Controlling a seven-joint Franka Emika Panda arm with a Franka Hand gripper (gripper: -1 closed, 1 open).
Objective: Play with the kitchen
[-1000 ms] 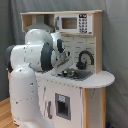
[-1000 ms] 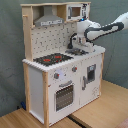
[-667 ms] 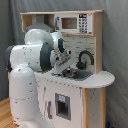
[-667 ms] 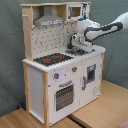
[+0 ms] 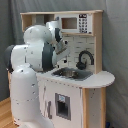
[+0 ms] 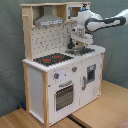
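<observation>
One white Franka arm [image 6: 102,22] reaches over the large white and light-wood toy play kitchen [image 6: 60,75], which stands on a pale wooden tabletop [image 6: 107,107] before a grey curtain backdrop [image 6: 10,60]. In the second exterior view the arm enters from the second exterior view's right, and its gripper [image 6: 76,46] hangs low over the counter, just above the grey sink basin [image 6: 80,50] at the second exterior view's right end of the worktop. The fingers are apart.

In the first exterior view the arm's bulky white base and joints [image 5: 32,55] fill the first exterior view's left half and cover much of the kitchen's front. Past them show the sink [image 5: 71,74], sunk in the white rounded countertop [image 5: 100,78], and the curved black faucet [image 5: 85,58], upright at the back of the basin against the dotted white back wall. Above sits the white toy microwave [image 5: 77,23], set under the light-wood top shelf.

In the second exterior view the black hob with red rings [image 6: 53,59] lies on the worktop to the second exterior view's left of the sink, with a grey extractor hood [image 6: 49,20] above it. Below the hob are round knobs [image 6: 56,76] and the oven door with a dark window [image 6: 64,96]. Beside the oven is a white cabinet door [image 6: 90,76].
</observation>
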